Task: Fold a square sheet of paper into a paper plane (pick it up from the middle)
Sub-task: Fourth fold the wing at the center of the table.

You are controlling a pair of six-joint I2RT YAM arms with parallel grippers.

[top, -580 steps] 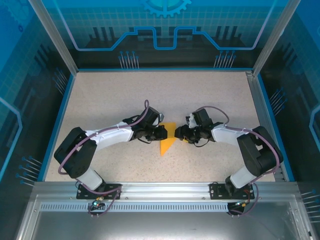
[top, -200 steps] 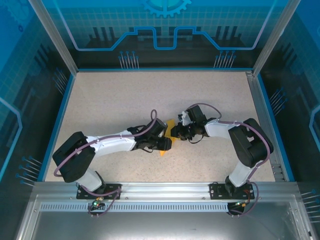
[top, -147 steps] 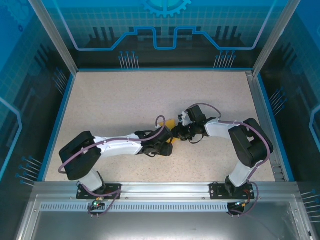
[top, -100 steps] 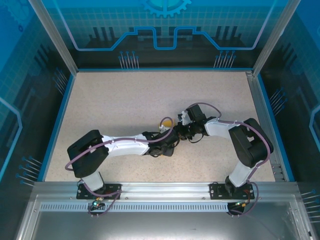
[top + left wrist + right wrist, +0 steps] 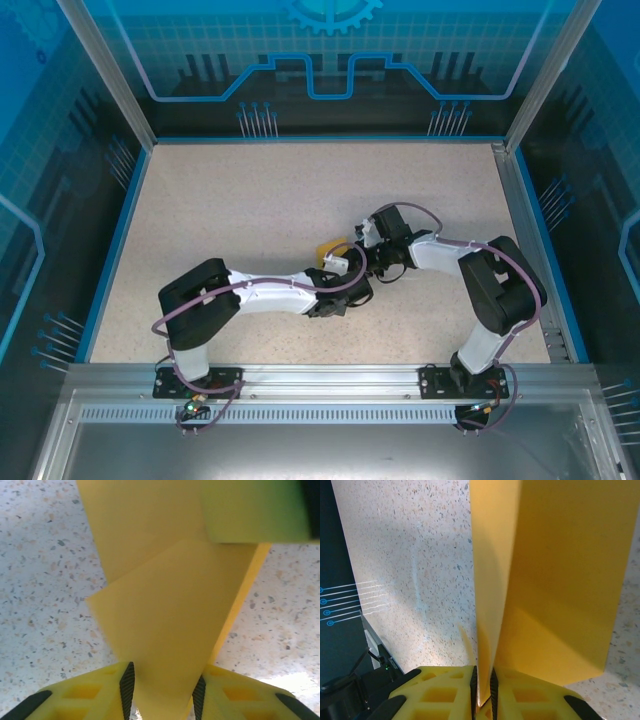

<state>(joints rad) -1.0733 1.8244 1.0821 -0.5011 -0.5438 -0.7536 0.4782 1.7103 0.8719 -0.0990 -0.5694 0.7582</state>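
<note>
Eyes on the right claw (image 5: pixel 483 671): its pads are squeezed almost together, and the paper (image 5: pixel 560 580) is caught edge-on between them, a proper pinch. From there the paper rises away from the wrist camera in two layers, a thin strip on the left and a broad flat panel on the right, with a crease between them. Speckled desk (image 5: pixel 410 555) lies beyond on the left, and there's a dark wall (image 5: pixel 335 555) with pale blue lines at the far edge.

Over to the left claw (image 5: pixel 163 674): the jaws stand part-way apart, with black pads (image 5: pixel 127 687) either side of a narrow end of the paper. The paper fills the gap between them face-on. Are the pads pressing on it? Can't tell from here. The paper widens out from the claw, one folded flap lying over another layer, with a brighter edge down its right side. A blurred greenish-yellow block (image 5: pixel 250 510) overlaps the paper's top right corner; what it is, I can't make out.

From above, the two claws meet nose to nose just right of the desk's middle. The left arm (image 5: pixel 270 295) is stretched low across from its base, and the right arm (image 5: pixel 470 265) is bent back toward it. A scrap of the paper peeks out just above the left wrist. Whether it touches the desk, I can't say.
</note>
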